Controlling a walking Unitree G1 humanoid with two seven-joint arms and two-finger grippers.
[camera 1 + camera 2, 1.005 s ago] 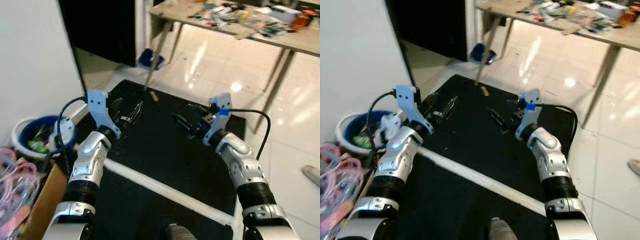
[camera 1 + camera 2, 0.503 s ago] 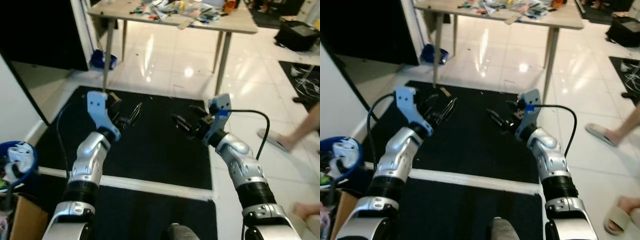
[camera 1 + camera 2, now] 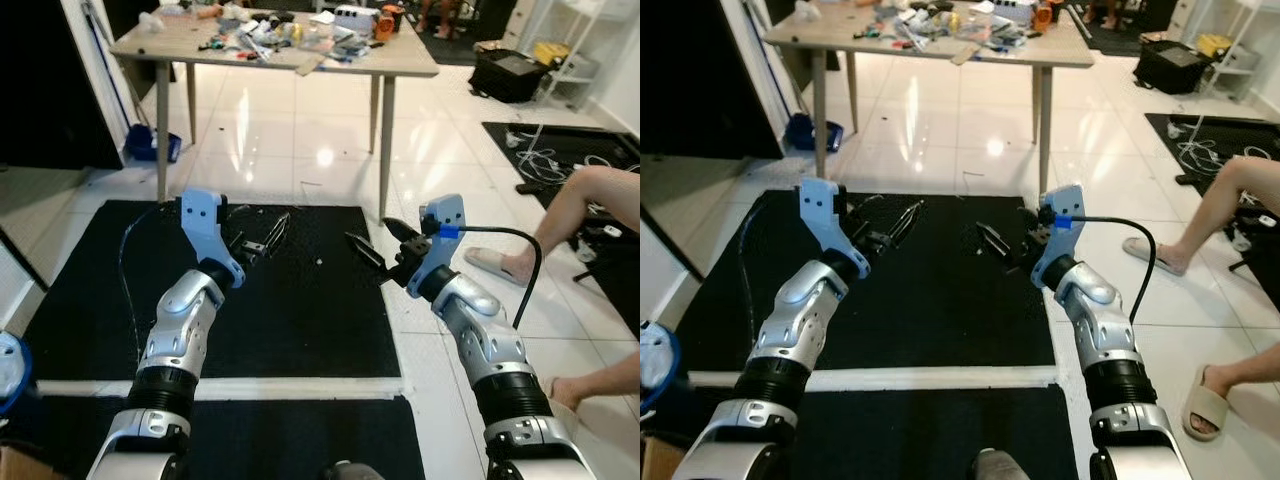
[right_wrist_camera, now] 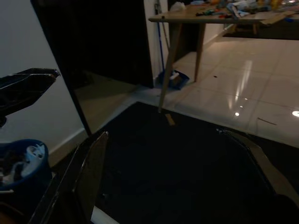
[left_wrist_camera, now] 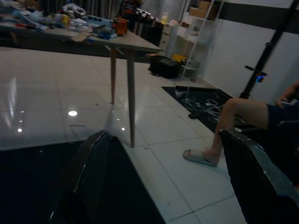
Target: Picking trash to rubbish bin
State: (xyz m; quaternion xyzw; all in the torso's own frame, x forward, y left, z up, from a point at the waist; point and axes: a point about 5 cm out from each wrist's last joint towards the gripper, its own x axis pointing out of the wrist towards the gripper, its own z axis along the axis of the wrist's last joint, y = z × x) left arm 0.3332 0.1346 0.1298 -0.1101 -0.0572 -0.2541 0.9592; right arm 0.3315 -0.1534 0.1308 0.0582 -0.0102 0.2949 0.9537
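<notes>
Both arms are raised over the black floor mat [image 3: 300, 300], the left tool [image 3: 265, 236] and the right tool [image 3: 383, 248] each with fingers spread and holding nothing, so this looks like the search step, with no trash picked yet. The blue rubbish bin [image 4: 21, 163] sits near the white wall, just off the mat's edge. Next, I judge, the robot must find litter, perhaps the small scrap [image 4: 170, 119] on the mat by the cluttered surface [image 3: 290, 45].

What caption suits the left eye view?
Both open grippers, left and right, raised over a black mat before a cluttered table.
</notes>
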